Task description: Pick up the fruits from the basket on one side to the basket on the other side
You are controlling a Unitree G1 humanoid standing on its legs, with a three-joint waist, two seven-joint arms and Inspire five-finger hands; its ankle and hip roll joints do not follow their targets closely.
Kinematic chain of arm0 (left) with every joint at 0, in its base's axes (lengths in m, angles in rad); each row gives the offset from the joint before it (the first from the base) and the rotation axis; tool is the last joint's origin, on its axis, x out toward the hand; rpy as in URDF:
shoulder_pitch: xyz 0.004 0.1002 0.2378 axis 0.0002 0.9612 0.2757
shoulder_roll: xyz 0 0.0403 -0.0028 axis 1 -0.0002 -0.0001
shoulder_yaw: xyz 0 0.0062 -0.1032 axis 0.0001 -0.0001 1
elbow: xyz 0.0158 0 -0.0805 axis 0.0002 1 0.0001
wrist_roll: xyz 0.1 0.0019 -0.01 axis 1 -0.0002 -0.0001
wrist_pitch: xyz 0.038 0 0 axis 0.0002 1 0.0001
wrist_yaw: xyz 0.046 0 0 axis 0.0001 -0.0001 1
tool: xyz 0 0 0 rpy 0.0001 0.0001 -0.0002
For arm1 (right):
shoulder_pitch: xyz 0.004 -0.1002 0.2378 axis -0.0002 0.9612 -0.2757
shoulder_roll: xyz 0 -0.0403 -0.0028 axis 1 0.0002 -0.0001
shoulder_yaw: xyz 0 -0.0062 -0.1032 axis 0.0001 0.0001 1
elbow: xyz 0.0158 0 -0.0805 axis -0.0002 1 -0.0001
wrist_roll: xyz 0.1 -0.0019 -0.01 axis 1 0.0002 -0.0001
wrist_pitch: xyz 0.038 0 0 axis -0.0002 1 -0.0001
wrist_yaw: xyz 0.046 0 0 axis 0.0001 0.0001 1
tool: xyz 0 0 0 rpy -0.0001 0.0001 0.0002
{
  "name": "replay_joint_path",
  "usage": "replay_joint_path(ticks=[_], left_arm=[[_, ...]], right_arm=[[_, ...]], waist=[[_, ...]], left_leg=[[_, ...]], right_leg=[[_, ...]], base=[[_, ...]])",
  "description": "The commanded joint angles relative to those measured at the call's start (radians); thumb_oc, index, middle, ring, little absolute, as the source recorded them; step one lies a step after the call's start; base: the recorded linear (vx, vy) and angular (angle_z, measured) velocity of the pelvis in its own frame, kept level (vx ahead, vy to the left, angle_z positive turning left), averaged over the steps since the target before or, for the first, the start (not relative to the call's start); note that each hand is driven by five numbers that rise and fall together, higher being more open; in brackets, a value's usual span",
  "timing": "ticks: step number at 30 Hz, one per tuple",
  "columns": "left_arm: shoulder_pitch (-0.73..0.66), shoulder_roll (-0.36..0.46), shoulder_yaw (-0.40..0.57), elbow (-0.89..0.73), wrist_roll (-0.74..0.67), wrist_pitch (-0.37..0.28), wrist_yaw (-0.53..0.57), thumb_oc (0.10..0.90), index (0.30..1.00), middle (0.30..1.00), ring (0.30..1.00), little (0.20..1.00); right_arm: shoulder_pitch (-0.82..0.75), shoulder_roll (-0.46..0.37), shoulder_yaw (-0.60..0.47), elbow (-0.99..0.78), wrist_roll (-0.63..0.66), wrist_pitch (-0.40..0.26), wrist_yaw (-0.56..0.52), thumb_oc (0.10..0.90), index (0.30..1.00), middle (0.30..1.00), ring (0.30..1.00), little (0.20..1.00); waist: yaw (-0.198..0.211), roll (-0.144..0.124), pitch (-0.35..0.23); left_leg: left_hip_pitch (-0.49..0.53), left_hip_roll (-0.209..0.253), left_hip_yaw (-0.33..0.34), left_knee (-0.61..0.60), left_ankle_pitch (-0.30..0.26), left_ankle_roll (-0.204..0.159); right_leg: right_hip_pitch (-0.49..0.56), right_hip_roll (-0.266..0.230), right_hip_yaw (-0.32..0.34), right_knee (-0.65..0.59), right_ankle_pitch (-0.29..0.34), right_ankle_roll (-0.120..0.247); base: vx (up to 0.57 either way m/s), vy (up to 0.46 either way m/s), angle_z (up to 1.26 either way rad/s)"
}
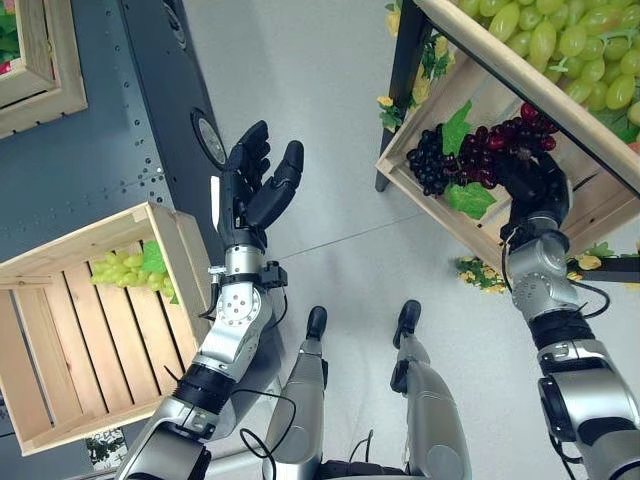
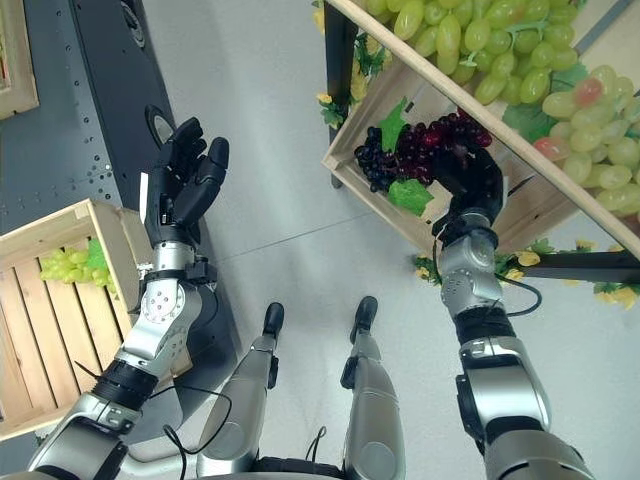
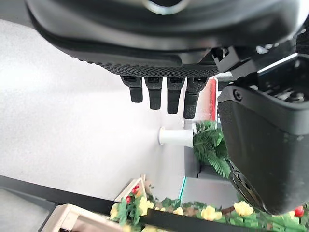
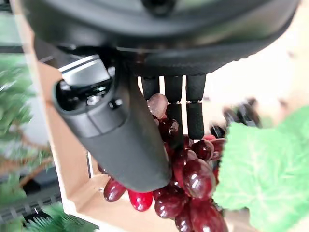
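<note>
My right hand [image 1: 535, 185] reaches into the tilted wooden crate [image 1: 430, 210] at the right. Its thumb [image 4: 120, 135] and fingers are curled round a bunch of red grapes [image 4: 193, 179] that lies in that crate [image 2: 440, 135]. A dark purple bunch [image 1: 430, 160] with green leaves lies just beside it. My left hand [image 1: 255, 180] is raised in the middle left, open and empty, its fingers [image 3: 159, 94] straight. Below it stands the slatted wooden crate [image 1: 190, 260] at the left, holding a bunch of green grapes [image 1: 125, 268].
Above the right crate a second crate is heaped with green grapes [image 1: 560, 45]. A black stand leg [image 1: 400, 70] with yellow flowers holds these crates. A dark grey panel [image 1: 110, 120] lies behind the left crate. Another wooden crate [image 1: 45, 90] sits at the far left corner.
</note>
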Motion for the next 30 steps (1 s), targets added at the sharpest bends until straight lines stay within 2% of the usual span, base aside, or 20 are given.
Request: replay_joint_path(ticks=[1, 4, 7, 9, 15, 18, 19, 22, 23, 25, 30], left_arm=[[-0.095, 0.049, 0.014, -0.105, -0.009, -0.082, -0.011, 0.8, 0.9, 0.9, 0.9, 0.9], [-0.085, 0.056, 0.014, -0.114, -0.013, -0.078, -0.017, 0.8, 0.9, 0.9, 0.9, 0.9], [-0.075, 0.061, 0.012, -0.128, -0.011, -0.08, -0.027, 0.8, 0.9, 0.9, 0.9, 0.9], [-0.073, 0.068, 0.01, -0.13, -0.016, -0.08, -0.029, 0.8, 0.9, 0.9, 0.9, 0.9], [-0.057, 0.085, 0.02, -0.155, -0.014, -0.066, -0.041, 0.8, 0.9, 0.9, 0.9, 0.9], [-0.047, 0.099, 0.038, -0.172, -0.016, -0.052, -0.054, 0.8, 0.9, 0.9, 0.9, 0.9], [-0.045, 0.102, 0.044, -0.176, -0.015, -0.048, -0.058, 0.8, 0.9, 0.9, 0.9, 0.9], [-0.039, 0.11, 0.053, -0.187, -0.012, -0.036, -0.063, 0.8, 0.9, 0.9, 0.9, 0.9], [-0.038, 0.109, 0.059, -0.184, -0.008, -0.035, -0.064, 0.8, 0.9, 0.9, 0.9, 0.9], [-0.036, 0.104, 0.063, -0.182, -0.002, -0.031, -0.062, 0.8, 0.9, 0.9, 0.9, 0.9], [-0.014, 0.078, 0.084, -0.176, 0.012, -0.03, -0.056, 0.8, 0.9, 0.9, 0.9, 0.9]], right_arm=[[-0.162, -0.154, 0.042, -0.066, -0.212, -0.015, -0.145, 0.8, 0.9, 0.9, 0.9, 0.9], [-0.178, -0.179, 0.059, -0.057, -0.277, 0.023, -0.216, 0.8, 0.9, 0.9, 0.9, 0.9], [-0.212, -0.215, 0.092, -0.03, -0.358, 0.106, -0.37, 0.8, 0.9, 0.9, 0.9, 0.9], [-0.223, -0.225, 0.096, -0.022, -0.354, 0.144, -0.402, 0.8, 0.9, 0.9, 0.9, 0.9], [-0.226, -0.241, 0.141, 0.012, -0.293, 0.333, -0.356, 0.8, 0.9, 0.9, 0.9, 0.9], [-0.193, -0.248, 0.166, 0.044, -0.237, 0.448, -0.321, 0.8, 0.9, 0.9, 0.9, 0.9], [-0.185, -0.248, 0.17, 0.051, -0.213, 0.451, -0.318, 0.8, 0.9, 0.9, 0.9, 0.9], [-0.167, -0.234, 0.158, 0.054, -0.18, 0.403, -0.304, 0.8, 0.9, 0.9, 0.9, 0.9], [-0.165, -0.219, 0.155, 0.038, -0.176, 0.36, -0.27, 0.8, 0.9, 0.9, 0.9, 0.9], [-0.164, -0.204, 0.152, 0.015, -0.162, 0.328, -0.245, 0.8, 0.9, 0.9, 0.9, 0.9], [-0.081, -0.133, 0.09, -0.134, -0.113, 0.147, -0.097, 0.8, 0.9, 0.9, 0.9, 0.9]], waist=[[0.016, -0.011, -0.007], [0.017, -0.014, -0.007], [0.023, -0.017, -0.007], [0.024, -0.017, -0.007], [0.029, -0.028, -0.007], [0.03, -0.046, -0.007], [0.031, -0.05, -0.007], [0.033, -0.061, -0.007], [0.036, -0.064, -0.007], [0.038, -0.065, -0.007], [0.035, -0.056, -0.007]], left_leg=[[-0.028, -0.08, 0.066, -0.061, 0.058, 0.067], [-0.028, -0.079, 0.066, -0.058, 0.055, 0.069], [-0.033, -0.078, 0.065, -0.058, 0.053, 0.073], [-0.035, -0.078, 0.065, -0.055, 0.05, 0.074], [-0.035, -0.074, 0.067, -0.047, 0.046, 0.076], [-0.023, -0.066, 0.066, -0.05, 0.043, 0.076], [-0.019, -0.064, 0.065, -0.052, 0.042, 0.076], [0.002, -0.059, 0.065, -0.062, 0.041, 0.078], [0.015, -0.057, 0.063, -0.065, 0.04, 0.078], [0.031, -0.057, 0.063, -0.069, 0.039, 0.077], [0.109, -0.055, 0.073, -0.096, 0.039, 0.073]], right_leg=[[0.019, -0.005, -0.044, 0.177, -0.149, 0.043], [0.021, -0.004, -0.046, 0.177, -0.149, 0.043], [0.016, -0.002, -0.046, 0.178, -0.147, 0.046], [0.013, -0.002, -0.046, 0.181, -0.147, 0.047], [0.017, -0.004, -0.048, 0.182, -0.145, 0.047], [0.032, 0.001, -0.048, 0.169, -0.141, 0.046], [0.036, 0.003, -0.048, 0.167, -0.14, 0.046], [0.056, 0.008, -0.05, 0.159, -0.139, 0.046], [0.07, 0.009, -0.051, 0.157, -0.14, 0.046], [0.084, 0.009, -0.051, 0.156, -0.143, 0.046], [0.155, 0.0, -0.059, 0.152, -0.157, 0.048]], base=[[0.02, -0.024, 0.04], [0.02, -0.02, 0.07], [0.0, -0.005, 0.01], [0.0, 0.0, 0.0], [0.0, 0.0, 0.0], [0.02, -0.043, -0.01], [0.02, -0.049, -0.02], [0.01, -0.023, 0.0], [0.0, 0.0, 0.0], [0.0, 0.0, 0.0], [0.04, 0.07, 0.0]])
